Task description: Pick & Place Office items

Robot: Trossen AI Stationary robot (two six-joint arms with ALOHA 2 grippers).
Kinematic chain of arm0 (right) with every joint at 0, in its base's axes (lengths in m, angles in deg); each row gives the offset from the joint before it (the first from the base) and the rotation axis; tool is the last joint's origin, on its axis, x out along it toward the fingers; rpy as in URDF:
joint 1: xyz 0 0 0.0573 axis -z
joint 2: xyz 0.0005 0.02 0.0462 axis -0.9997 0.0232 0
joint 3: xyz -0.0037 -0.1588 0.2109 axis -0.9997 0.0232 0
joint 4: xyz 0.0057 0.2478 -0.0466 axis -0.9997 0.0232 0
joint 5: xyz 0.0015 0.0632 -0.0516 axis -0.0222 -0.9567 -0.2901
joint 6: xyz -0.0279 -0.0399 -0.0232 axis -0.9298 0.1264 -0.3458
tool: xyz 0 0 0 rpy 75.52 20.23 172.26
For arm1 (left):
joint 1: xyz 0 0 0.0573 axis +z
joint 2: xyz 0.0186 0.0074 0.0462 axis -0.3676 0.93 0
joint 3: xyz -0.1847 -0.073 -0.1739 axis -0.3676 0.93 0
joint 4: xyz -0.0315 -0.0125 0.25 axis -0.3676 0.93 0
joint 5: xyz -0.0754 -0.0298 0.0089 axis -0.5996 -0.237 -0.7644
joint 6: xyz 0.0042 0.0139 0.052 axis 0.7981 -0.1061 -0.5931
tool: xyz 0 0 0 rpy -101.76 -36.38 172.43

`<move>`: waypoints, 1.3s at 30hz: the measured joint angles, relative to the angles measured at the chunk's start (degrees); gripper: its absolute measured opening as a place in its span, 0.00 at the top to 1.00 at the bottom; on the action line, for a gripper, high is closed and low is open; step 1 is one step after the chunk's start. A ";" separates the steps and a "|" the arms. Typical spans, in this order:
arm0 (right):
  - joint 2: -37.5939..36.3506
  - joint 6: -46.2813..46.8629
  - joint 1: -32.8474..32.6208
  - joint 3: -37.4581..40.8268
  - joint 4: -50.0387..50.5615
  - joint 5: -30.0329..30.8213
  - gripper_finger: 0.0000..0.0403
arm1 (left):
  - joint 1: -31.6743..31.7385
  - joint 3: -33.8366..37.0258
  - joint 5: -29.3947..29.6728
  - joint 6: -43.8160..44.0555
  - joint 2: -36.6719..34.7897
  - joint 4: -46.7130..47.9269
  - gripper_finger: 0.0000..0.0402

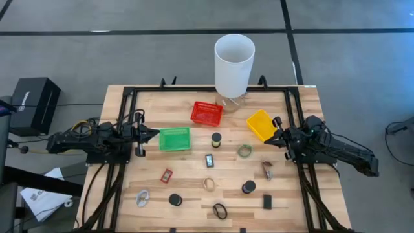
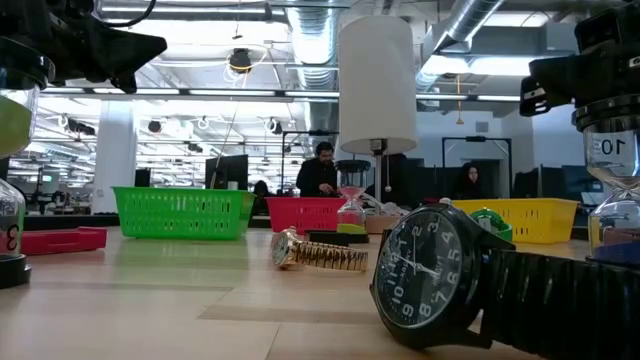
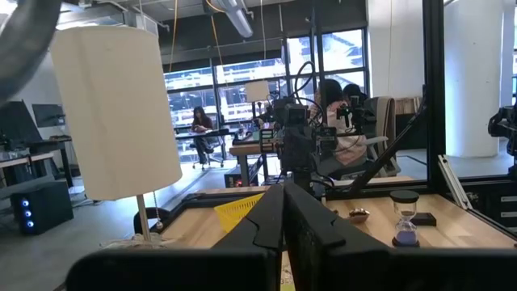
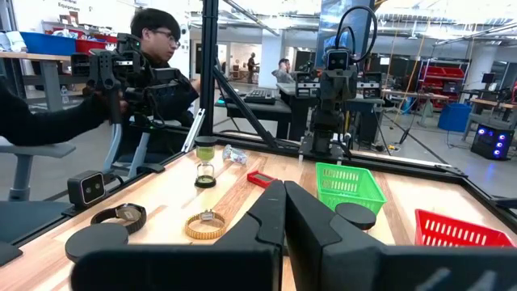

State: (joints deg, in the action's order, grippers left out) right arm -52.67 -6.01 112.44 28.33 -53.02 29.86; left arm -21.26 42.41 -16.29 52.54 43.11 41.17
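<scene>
Small office items lie scattered on the wooden table (image 1: 194,97). Among them are black-topped hourglasses (image 1: 216,138) (image 1: 249,188) (image 1: 175,199), a red piece (image 1: 167,175), a black piece (image 1: 267,201), a gold watch (image 1: 209,183), a black watch (image 1: 220,210), a green ring (image 1: 244,151) and a silvery watch (image 1: 142,197). My left gripper (image 1: 154,134) is shut at the table's left edge, beside the green basket (image 1: 174,138). My right gripper (image 1: 270,139) is shut at the right edge, beside the yellow basket (image 1: 261,124). Neither holds anything.
A red basket (image 1: 206,112) stands at the far middle, with a tall white cylinder (image 1: 233,65) behind it. A black frame (image 1: 123,116) runs along the table's sides. People sit in the room beyond the table, one of them (image 4: 153,48) close to its left side.
</scene>
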 joint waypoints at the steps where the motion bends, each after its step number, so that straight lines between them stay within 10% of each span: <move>1: -0.01 0.01 -0.01 -0.01 0.02 0.00 1.00 | 0.01 0.00 -0.01 0.01 0.02 -0.02 0.99; 24: 0.02 -7.02 -0.04 -0.01 -1.04 0.02 1.00 | -0.01 0.00 -3.06 20.25 1.49 -0.34 0.99; 39: 0.02 -14.72 -1.68 0.00 -2.30 0.07 1.00 | -1.75 0.00 -14.62 22.89 18.45 -3.38 0.99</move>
State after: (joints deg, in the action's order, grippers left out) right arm -52.65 -20.73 110.76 28.33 -55.32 29.92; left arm -23.01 42.41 -30.92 75.43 61.56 37.78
